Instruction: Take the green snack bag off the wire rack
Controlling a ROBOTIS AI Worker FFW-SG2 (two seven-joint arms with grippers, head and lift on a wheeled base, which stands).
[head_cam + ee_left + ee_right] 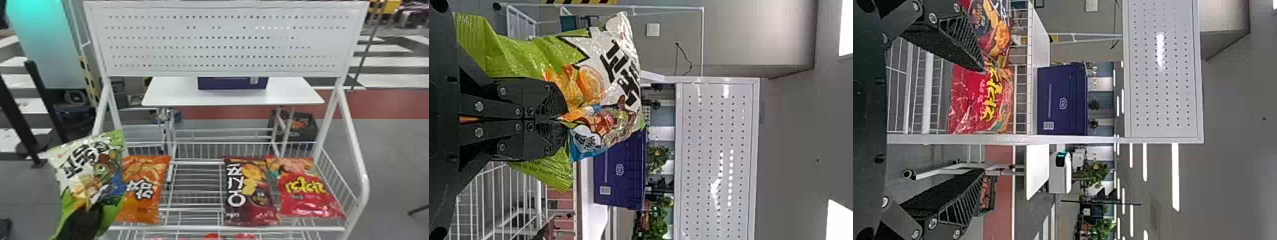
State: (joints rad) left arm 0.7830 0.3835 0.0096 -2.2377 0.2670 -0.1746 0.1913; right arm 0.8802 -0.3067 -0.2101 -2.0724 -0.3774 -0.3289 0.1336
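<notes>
My left gripper (83, 220) is at the lower left in the head view, shut on the lower part of the green snack bag (92, 169). The bag is held up at the left end of the wire rack (198, 191), overlapping the orange bag's left edge from this viewpoint. In the left wrist view the two fingers of the left gripper (564, 119) meet on the green snack bag (594, 80), which bulges out around them. My right gripper (983, 120) stands open with nothing between its fingers, facing the rack's right side.
An orange bag (143, 188) lies on the rack's left part; a dark brown bag (249, 191) and a red bag (306, 191) lie on its right part. A white perforated panel (223, 41) rises above. Behind stands a white table (172, 92) with a purple box (233, 83).
</notes>
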